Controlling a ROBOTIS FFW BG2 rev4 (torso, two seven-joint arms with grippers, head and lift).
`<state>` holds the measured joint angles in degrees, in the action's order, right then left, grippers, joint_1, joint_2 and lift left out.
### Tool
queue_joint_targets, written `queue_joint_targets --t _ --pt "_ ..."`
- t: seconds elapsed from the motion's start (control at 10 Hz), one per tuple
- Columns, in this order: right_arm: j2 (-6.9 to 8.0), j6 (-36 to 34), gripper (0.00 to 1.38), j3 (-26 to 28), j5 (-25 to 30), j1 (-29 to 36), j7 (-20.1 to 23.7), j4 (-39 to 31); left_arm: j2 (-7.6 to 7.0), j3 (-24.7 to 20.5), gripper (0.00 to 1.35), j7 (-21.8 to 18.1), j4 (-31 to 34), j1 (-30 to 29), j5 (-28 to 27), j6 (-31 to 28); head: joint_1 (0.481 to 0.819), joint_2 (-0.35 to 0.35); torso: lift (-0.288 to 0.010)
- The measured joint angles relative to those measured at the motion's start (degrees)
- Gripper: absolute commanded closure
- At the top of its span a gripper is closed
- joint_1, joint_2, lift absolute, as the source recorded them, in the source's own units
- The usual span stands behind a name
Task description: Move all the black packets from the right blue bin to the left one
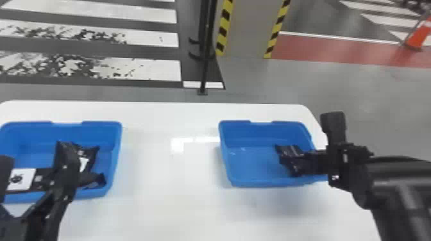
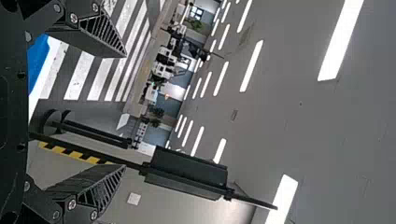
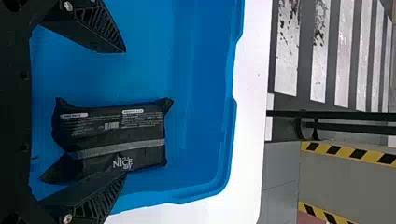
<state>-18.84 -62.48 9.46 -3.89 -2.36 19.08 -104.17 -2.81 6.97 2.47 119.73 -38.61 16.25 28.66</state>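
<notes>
Left claw (image 2: 124, 111) raised and spread, right claw (image 3: 125, 112) open over a packet

One black packet (image 3: 93, 128) lies in the right blue bin (image 1: 243, 166), toward that bin's right side, printed face up. Its long axis runs roughly from the near side of the bin to the far side, much the way the right claw's fingers point. Those fingers are parted across its narrow width, presumably so that closing would pinch it the short way. One finger sits right at a long edge, whether touching I cannot tell; the other stands off, so nothing is gripped and a small sideways shift would likely help.

Across the desk (image 1: 166, 179) sits the left blue bin (image 1: 112, 134), with several black packets (image 1: 40, 179) heaped in it. A white-labelled one lies with its length roughly left to right. The bins stand well apart, one before each arm, which probably leaves both arms room to work. The left claw, fingers apart and empty, is held up near its bin, its tips aimed forward rather than down, perhaps to keep clear of the heap.
</notes>
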Motion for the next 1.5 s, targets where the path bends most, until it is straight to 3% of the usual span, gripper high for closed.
queue_joint_targets --t 0.5,1.1,1.2,1.4,1.5 --pt "-0.22 -1.87 0.11 -2.2 0.55 -3.75 -1.86 6.19 -0.01 0.12 0.2 -0.01 0.01 0.28 -0.37 0.4 0.695 -0.207 -0.14" --pt "0.1 -6.44 0.24 -2.5 0.8 -3.29 -3.73 4.07 -0.08 0.0 0.2 0.0 0.01 0.36 -0.62 1.09 0.695 -0.21 -0.14" --pt "0.12 -7.12 0.38 -2.45 0.75 -3.27 -3.94 3.85 -0.08 -0.03 0.2 0.0 0.01 0.36 -0.69 1.14 0.695 -0.21 -0.14" --pt "0.12 -9.16 1.02 -2.07 0.19 -3.3 -4.24 3.7 -0.09 -0.11 0.2 0.0 0.01 0.48 -0.73 1.05 0.695 -0.213 -0.14" --pt "0.16 -9.54 1.12 -2.02 0.13 -3.24 -4.56 3.32 -0.09 -0.15 0.21 0.0 0.01 0.5 -0.8 1.03 0.695 -0.215 -0.14"
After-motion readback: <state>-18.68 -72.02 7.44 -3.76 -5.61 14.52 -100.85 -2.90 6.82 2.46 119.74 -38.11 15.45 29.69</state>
